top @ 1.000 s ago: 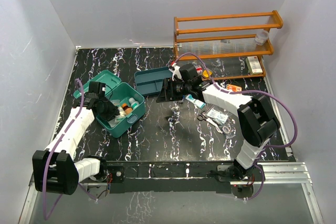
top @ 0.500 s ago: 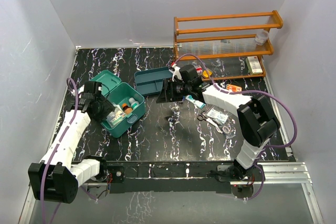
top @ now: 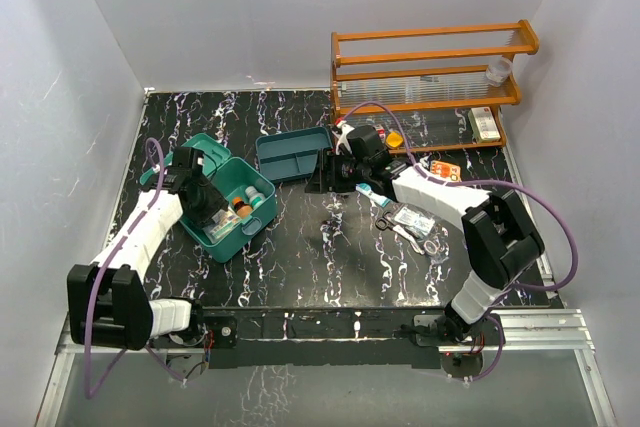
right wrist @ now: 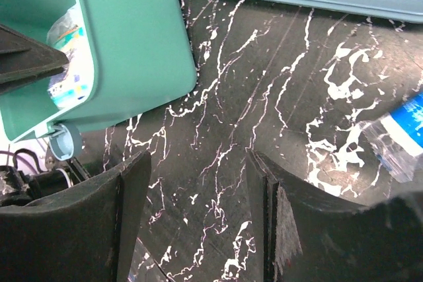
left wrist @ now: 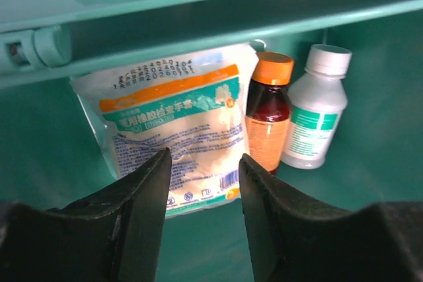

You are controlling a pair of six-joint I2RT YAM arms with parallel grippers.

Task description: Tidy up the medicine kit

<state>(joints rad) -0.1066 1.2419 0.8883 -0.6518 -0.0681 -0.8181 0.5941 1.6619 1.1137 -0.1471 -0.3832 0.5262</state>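
Note:
The medicine kit (top: pixel 243 230) is a teal box standing open at the left, its lid (top: pixel 197 154) tipped back. Inside it lie a white pouch with an orange band (left wrist: pixel 173 118), a brown bottle with an orange cap (left wrist: pixel 269 123) and a white bottle (left wrist: pixel 317 118). My left gripper (top: pixel 212 215) hangs inside the kit just above the pouch's lower edge, open (left wrist: pixel 201 186), with nothing between its fingers. My right gripper (top: pixel 325 175) stands open (right wrist: pixel 198 186) over bare table right of the kit (right wrist: pixel 125 51), by the tray's front right corner, holding nothing.
A shallow blue-teal divided tray (top: pixel 292 152) lies behind the right gripper. Scissors (top: pixel 400 229), a clear packet (top: pixel 415 217), a blue-white tube (top: pixel 368 192) and an orange packet (top: pixel 447 169) lie at the right. An orange wooden rack (top: pixel 430 77) stands at the back right.
My left gripper has opened inside the kit and the pouch now lies free on its floor. The right gripper has drawn back a little to the right.

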